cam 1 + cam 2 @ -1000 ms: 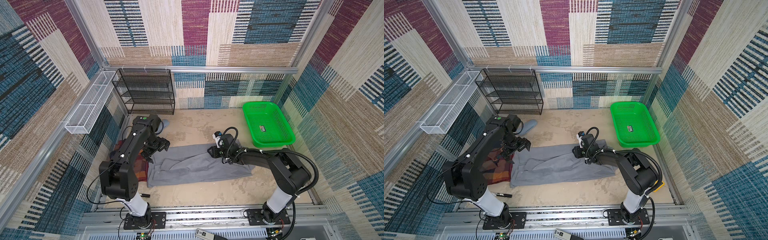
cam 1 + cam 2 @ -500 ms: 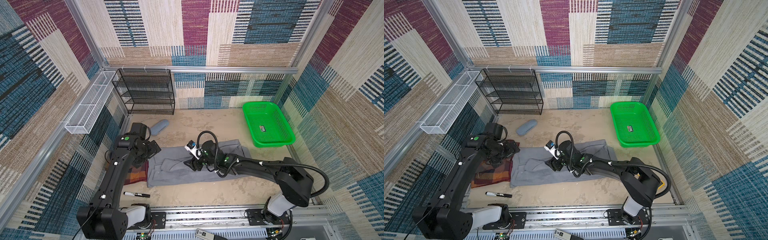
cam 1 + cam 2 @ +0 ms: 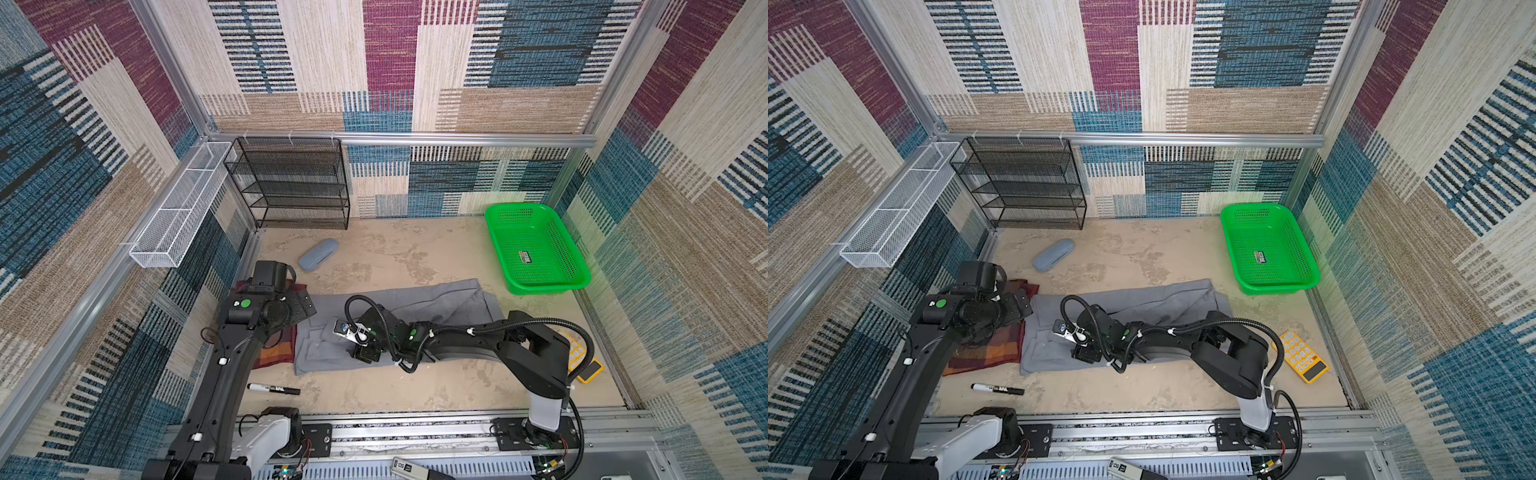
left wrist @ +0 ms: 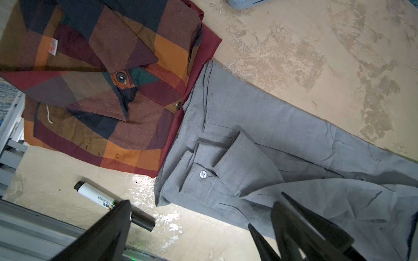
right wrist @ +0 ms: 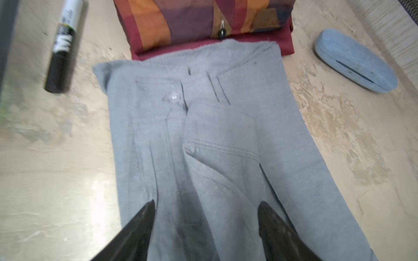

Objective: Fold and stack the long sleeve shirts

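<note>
The grey trousers (image 3: pixel 436 299) lay stretched on the table (image 3: pixel 415 395), their middle hidden under the right arm. One end overlapped the folded plaid shirt (image 3: pixel 992 349), which was half hidden by the left arm. The right fingers (image 5: pixel 140 226) stood apart over the grey cloth, perhaps touching it, though that view was blurred. The left fingers (image 4: pixel 106 226) gaped wide above that end, empty.

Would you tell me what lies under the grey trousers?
A maroon edge of the plaid shirt, at one end; otherwise the table. How far it reaches beneath is covered.
</note>
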### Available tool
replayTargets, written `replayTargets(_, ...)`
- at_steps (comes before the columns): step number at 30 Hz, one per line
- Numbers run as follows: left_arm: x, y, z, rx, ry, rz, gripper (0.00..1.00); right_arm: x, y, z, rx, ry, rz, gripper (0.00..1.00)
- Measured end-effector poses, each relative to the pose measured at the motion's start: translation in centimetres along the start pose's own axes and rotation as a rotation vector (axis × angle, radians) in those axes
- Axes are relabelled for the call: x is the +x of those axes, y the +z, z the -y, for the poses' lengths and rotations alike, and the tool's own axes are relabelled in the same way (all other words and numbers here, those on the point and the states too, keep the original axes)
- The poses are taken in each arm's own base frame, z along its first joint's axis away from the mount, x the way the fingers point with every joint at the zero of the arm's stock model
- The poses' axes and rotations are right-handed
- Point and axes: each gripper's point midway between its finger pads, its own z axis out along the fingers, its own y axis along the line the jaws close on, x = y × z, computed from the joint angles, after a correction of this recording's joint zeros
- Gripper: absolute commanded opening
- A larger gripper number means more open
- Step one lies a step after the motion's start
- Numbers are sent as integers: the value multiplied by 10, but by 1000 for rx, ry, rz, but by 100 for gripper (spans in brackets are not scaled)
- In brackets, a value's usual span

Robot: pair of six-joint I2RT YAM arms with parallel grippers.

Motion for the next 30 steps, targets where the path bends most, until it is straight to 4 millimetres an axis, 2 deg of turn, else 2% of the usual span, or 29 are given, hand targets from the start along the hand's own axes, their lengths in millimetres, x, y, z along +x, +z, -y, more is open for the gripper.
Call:
replayTargets(5, 6, 5, -3, 1, 6, 8, 99, 12, 21, 12, 101, -60, -69, 62)
replayTargets(7, 6, 4, -3, 7, 5, 18, 99, 13, 26, 16, 121, -77, -83, 45)
replayTargets(9, 5, 4, -3, 11, 5, 25, 100, 13, 31, 18, 130, -90, -92, 22)
replayTargets(12, 5, 5, -3, 15, 11, 32, 99, 11, 33, 22, 146, -100, -101, 2)
replayTargets(15, 6, 6, -3, 15, 17, 32, 97, 3, 23, 26, 151, -105, -87, 0)
replayTargets(18, 7, 6, -3, 17, 29, 34, 96, -17, 2, 24, 107, -104, -28, 0)
replayTargets(19, 6, 6, -3, 20, 33, 39, 95, -24, -5, 24, 81, -99, -2, 0)
replayTargets(21, 6, 4, -3, 32, 44, 57, 85, -39, -18, 22, -17, -81, 66, 0)
replayTargets(24, 8, 2, 2, 79, 67, 80, 85, -44, -29, 28, -142, -28, 114, 0)
replayTargets(28, 11, -7, 9, 158, 100, 135, 87, -50, -24, 36, -319, 48, 144, 0)
replayTargets(30, 12, -12, 8, 179, 113, 174, 87, -48, -14, 29, -412, 76, 132, 0)
